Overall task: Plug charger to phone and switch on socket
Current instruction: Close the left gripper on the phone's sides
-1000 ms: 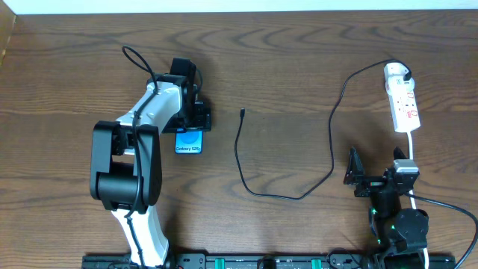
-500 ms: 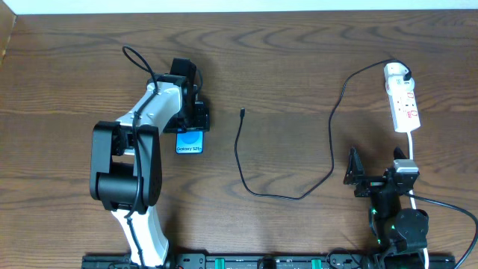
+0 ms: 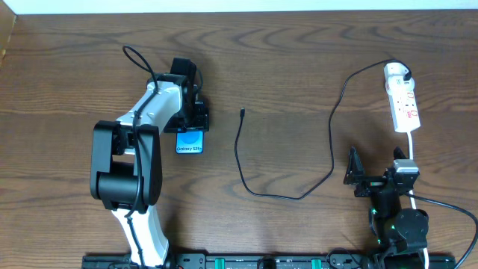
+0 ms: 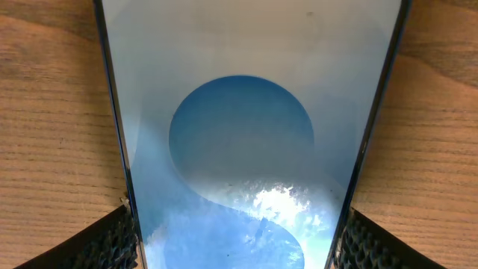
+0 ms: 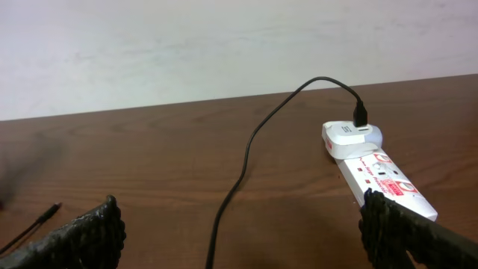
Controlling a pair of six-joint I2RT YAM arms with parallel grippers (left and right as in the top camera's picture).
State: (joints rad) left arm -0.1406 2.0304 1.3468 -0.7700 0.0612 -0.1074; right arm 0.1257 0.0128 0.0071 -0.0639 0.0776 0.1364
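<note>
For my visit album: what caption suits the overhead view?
Left gripper holds a Galaxy phone; the black charger cable, plugged into a power strip, lies loose; right gripper open.

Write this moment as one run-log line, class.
left jaws: shut on phone, screen up | right jaws: open, empty | cable: plugged into power strip, tip loose, away from phone
</note>
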